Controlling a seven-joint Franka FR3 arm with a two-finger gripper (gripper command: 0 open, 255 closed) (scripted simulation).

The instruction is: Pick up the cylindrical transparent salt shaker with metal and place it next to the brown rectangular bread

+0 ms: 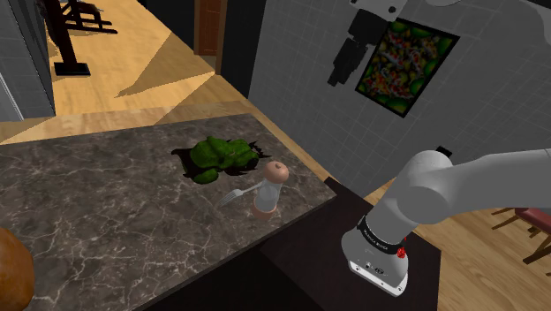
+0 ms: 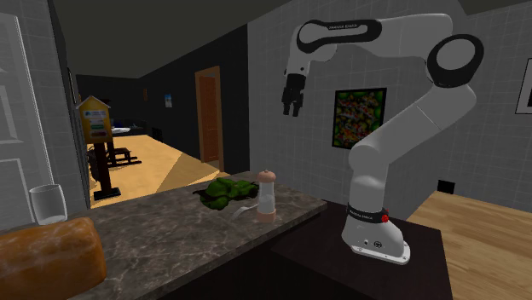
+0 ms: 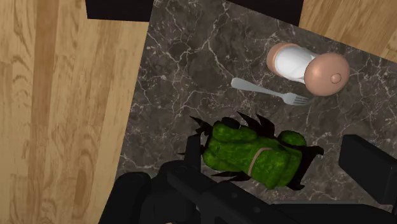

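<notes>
The salt shaker (image 1: 269, 187) (image 2: 268, 194) (image 3: 305, 67) stands upright near the dark marble counter's (image 1: 106, 203) edge, with a pale body and a tan cap and base. The brown bread loaf (image 2: 47, 256) (image 1: 13, 269) lies at the counter's far other end. My gripper (image 2: 292, 106) (image 1: 340, 71) hangs high above the counter, well over the shaker and touching nothing. It is open, and the black fingers (image 3: 369, 168) stand apart in the wrist view, over the greens.
A green leafy bunch (image 1: 221, 156) (image 2: 226, 189) (image 3: 254, 153) lies just behind the shaker, and a fork (image 1: 237, 193) (image 3: 267, 92) rests right beside it. A drinking glass (image 2: 49, 203) stands behind the bread. A wall with a painting (image 2: 358, 118) rises past the counter's end.
</notes>
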